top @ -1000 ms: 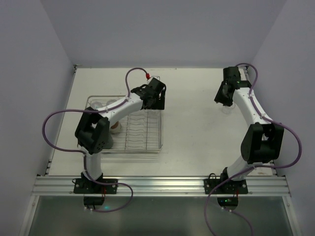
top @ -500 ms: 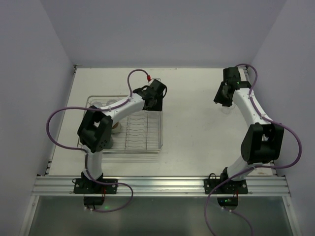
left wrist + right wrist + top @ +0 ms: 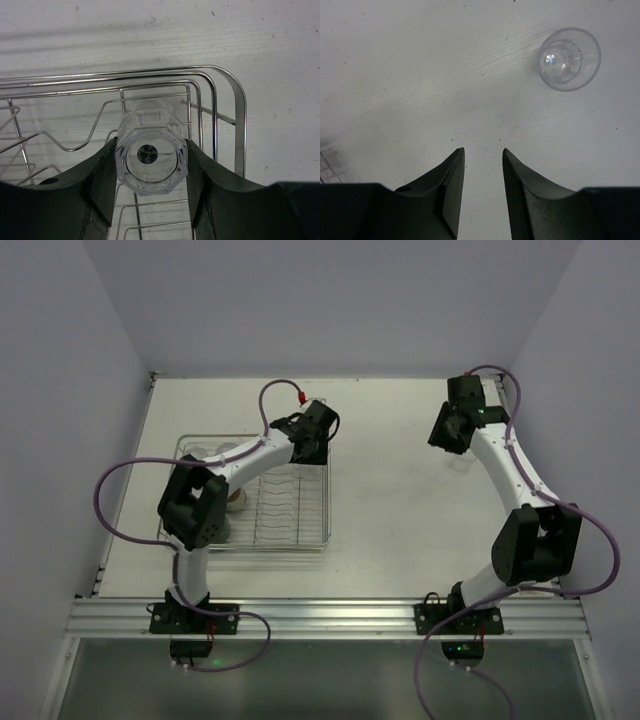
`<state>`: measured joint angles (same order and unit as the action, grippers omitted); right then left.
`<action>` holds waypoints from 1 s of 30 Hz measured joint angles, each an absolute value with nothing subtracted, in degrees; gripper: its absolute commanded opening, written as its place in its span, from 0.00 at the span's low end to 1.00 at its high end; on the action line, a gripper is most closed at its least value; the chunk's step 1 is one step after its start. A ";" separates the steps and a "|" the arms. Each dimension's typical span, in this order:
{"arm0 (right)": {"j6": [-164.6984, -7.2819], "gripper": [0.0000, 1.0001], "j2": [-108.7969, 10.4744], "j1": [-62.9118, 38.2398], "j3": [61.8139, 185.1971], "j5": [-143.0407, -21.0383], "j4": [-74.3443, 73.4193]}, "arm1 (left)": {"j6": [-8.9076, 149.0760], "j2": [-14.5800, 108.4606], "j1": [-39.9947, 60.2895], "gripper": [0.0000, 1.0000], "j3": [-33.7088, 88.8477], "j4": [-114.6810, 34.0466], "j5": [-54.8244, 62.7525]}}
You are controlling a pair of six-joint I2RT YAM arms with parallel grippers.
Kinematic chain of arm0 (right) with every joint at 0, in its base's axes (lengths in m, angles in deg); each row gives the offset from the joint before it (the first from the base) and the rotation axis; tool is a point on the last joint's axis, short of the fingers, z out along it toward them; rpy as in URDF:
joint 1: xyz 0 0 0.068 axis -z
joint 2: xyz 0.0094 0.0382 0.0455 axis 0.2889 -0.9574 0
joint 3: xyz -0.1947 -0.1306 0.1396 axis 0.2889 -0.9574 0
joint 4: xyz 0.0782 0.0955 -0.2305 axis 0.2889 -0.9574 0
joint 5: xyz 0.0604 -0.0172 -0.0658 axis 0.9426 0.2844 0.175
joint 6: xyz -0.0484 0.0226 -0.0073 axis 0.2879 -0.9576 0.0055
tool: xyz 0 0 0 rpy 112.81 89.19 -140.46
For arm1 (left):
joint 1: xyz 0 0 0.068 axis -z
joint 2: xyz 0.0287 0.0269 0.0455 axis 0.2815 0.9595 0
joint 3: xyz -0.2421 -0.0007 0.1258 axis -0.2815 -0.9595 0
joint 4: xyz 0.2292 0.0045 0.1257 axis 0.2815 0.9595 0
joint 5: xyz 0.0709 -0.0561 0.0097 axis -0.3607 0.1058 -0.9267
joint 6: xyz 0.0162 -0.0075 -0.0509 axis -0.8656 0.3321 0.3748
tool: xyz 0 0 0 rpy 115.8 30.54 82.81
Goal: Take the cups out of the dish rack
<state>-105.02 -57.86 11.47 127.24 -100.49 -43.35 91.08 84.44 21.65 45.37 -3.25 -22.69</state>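
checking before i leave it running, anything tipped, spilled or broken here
Nothing stands out. The left claw grips a clear tumbler, base toward the camera, in a corner of the dish rack. A second tumbler stands upright and whole on the table, apart from the empty right claw. No spill shows.

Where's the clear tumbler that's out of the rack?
In the right wrist view, the clear tumbler stands on the table, upper right of the open right gripper, not touching it.
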 measured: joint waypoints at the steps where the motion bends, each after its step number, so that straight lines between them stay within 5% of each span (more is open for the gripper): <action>1: -105.02 0.39 -57.68 11.10 127.24 -100.45 -43.35 | 91.08 84.22 21.67 0.00 45.37 -2.90 -22.93; 9: -105.04 0.41 -55.02 9.65 126.81 -94.67 -43.31 | 91.10 75.98 23.39 0.00 44.52 -0.54 -24.64; 21: -106.64 0.41 -52.96 9.65 122.13 -67.44 -36.82 | 90.08 48.28 24.18 0.00 28.68 -13.00 -11.37; 30: -127.34 0.41 -50.56 9.48 105.85 -34.81 -5.10 | 90.91 40.15 23.83 0.00 13.62 -29.88 5.35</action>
